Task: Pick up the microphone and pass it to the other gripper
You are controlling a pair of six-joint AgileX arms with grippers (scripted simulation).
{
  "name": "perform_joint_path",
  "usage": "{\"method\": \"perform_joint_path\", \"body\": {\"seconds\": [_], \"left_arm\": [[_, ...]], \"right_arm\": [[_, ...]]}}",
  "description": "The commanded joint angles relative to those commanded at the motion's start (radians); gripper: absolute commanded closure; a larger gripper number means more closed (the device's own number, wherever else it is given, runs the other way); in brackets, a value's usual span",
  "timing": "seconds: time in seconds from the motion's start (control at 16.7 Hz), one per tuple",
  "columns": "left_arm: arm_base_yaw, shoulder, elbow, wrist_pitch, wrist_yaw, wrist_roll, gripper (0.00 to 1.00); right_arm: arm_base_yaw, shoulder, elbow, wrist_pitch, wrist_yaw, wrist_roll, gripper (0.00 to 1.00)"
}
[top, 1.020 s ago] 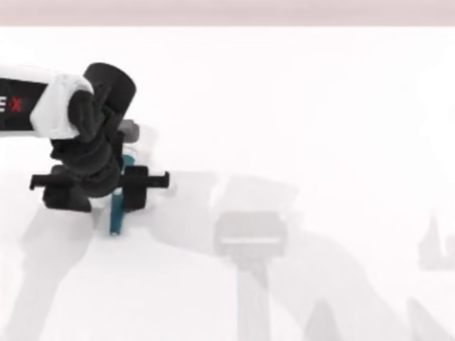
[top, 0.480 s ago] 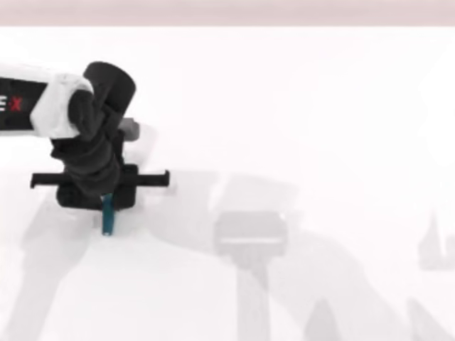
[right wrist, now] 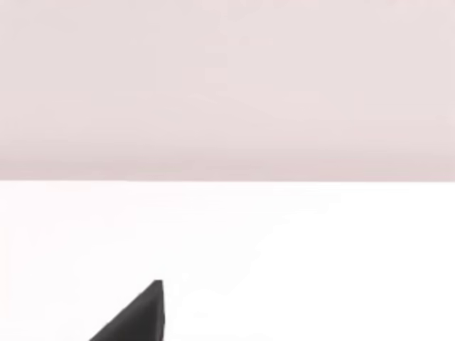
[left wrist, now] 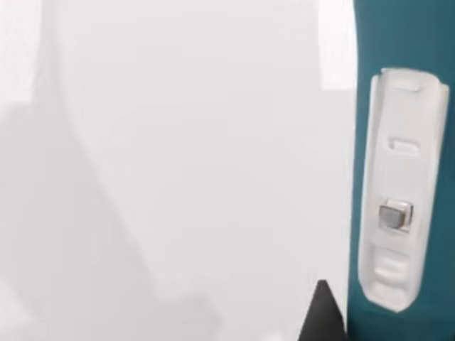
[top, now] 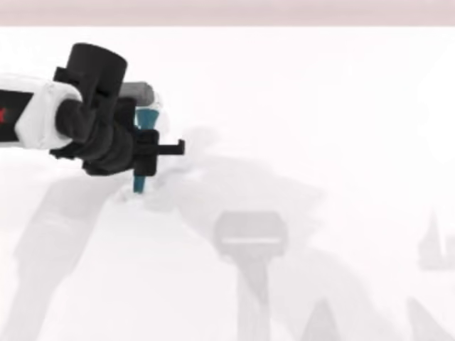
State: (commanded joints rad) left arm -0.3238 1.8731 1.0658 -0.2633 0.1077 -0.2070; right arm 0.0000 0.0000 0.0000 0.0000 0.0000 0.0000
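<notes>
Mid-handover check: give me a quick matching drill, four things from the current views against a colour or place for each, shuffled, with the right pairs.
1. microphone handle
2. switch strip
3. left gripper
4. right gripper

A. white
B. only a black fingertip in its own wrist view
C. teal
D. at the table's left, closed on the mic

Pairs: 1-C, 2-A, 3-D, 4-B

Black left arm and gripper are covering the middle of the slim teal microphone; the fingers' contact is hiding beneath it. Left wrist frame edge is cropping the teal handle with its white switch strip. Right gripper is showing only one black fingertip, cut off.
</notes>
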Motion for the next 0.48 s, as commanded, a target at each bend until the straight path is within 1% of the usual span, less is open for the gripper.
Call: {"method": "perform_joint_path", "body": {"seconds": [0.48], "left_arm": [[0.027, -0.169, -0.198, 0.712, 0.27, 0.139, 1.0]], "right_arm": [[0.0, 0.0, 0.0, 0.0, 0.0, 0.0, 0.0]]}}
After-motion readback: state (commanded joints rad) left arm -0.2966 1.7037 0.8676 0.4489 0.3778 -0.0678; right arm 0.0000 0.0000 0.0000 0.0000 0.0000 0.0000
